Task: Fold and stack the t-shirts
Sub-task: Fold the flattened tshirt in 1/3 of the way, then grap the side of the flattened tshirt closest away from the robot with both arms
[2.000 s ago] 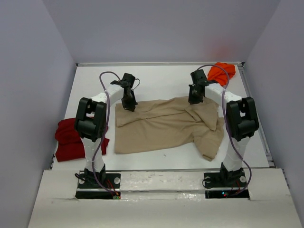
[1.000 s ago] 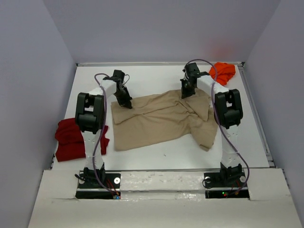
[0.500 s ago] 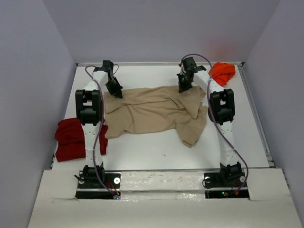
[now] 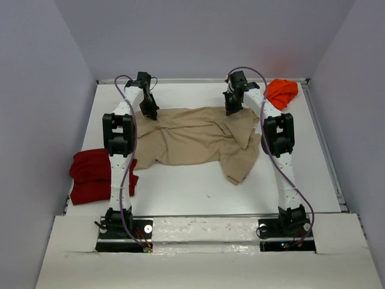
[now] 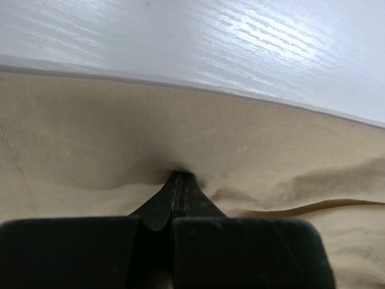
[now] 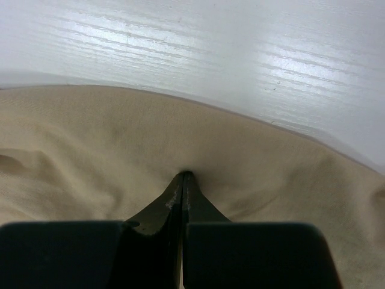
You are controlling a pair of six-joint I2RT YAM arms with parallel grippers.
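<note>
Bunched tan shirt (image 4: 192, 141), red shirt (image 4: 89, 174) partly behind left arm (image 4: 118, 165)

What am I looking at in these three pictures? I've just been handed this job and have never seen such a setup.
Two robot arms are bolted at the near edge of a white table. The wide picture comes from a fixed camera above and behind them, so the left arm is on the left and the right arm on the right. The other two pictures come from a small camera on each wrist, looking along that arm's own tool.

A tan shirt lies rumpled across the middle. A red shirt is bunched at the left edge, and an orange shirt sits in the far right corner.

The left tool is shut on the tan shirt's far edge. The right tool pinches the same edge further right. Neither tool touches the other shirts.
</note>
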